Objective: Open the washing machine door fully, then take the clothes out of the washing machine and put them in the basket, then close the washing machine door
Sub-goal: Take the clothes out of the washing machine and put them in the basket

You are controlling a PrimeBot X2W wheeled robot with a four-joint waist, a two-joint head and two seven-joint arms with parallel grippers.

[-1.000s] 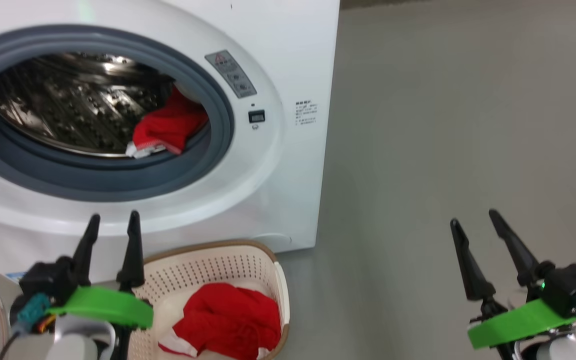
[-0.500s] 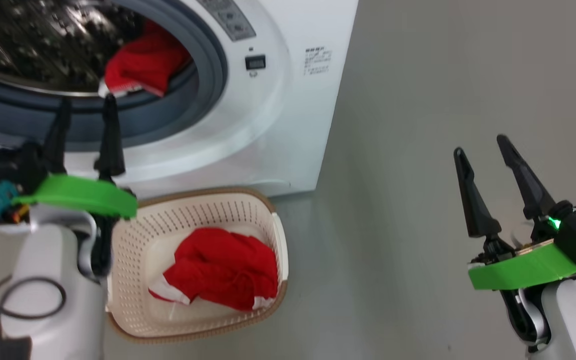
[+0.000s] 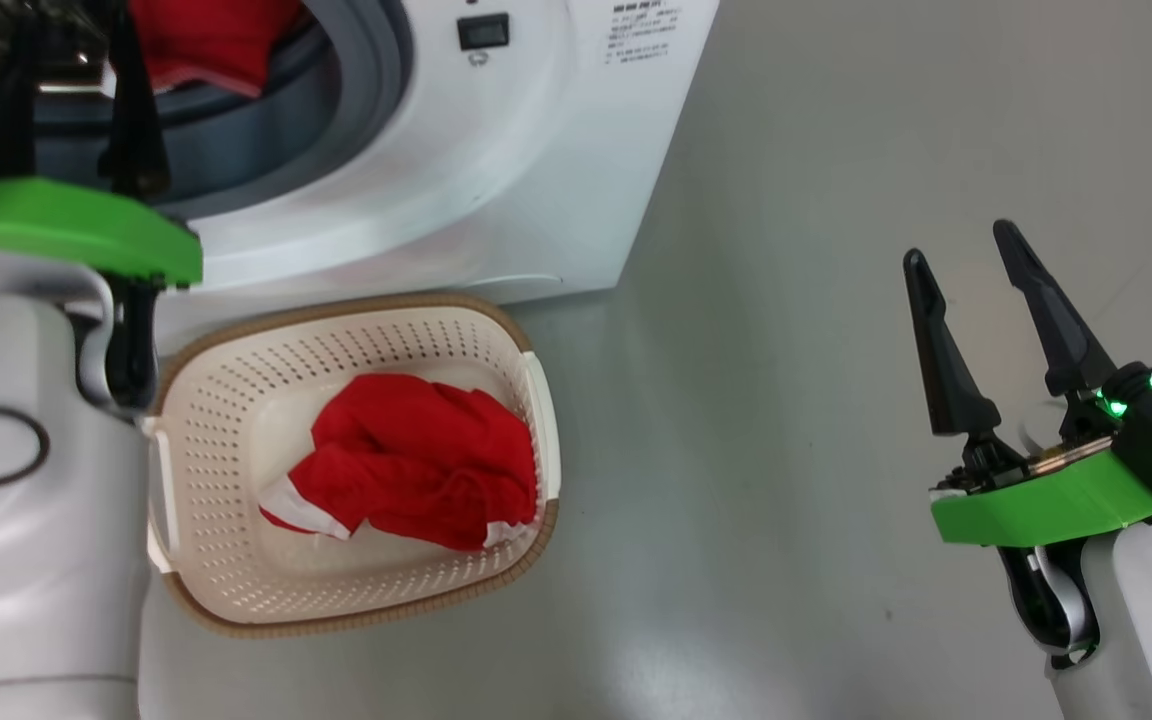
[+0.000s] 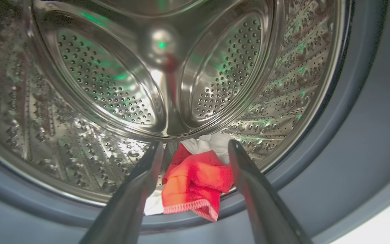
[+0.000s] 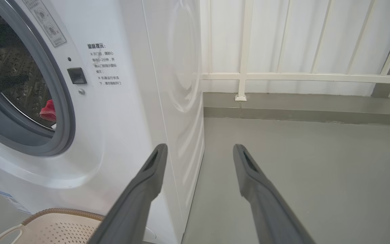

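Left tool (image 4: 195, 143) spread wide, empty, pointing into washing machine (image 3: 496, 180) at red clothes (image 4: 195, 183). Right tool (image 3: 958, 240) wide, empty. Basket (image 3: 336, 305) long axis along machine front.

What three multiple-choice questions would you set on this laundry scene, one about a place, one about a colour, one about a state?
1. Where is the basket? A on the floor before the washing machine; B on top of it; C on a shelf.
2. What colour is the garment in the basket? A blue; B red with white trim; C black.
3. The left gripper is: A shut on cloth; B shut and empty; C open, pointing at the red garment in the drum.
Answers: A, it sits on the grey floor by the machine's front. B, red folds, white edges. C, its fingers stand apart, gripping nothing.
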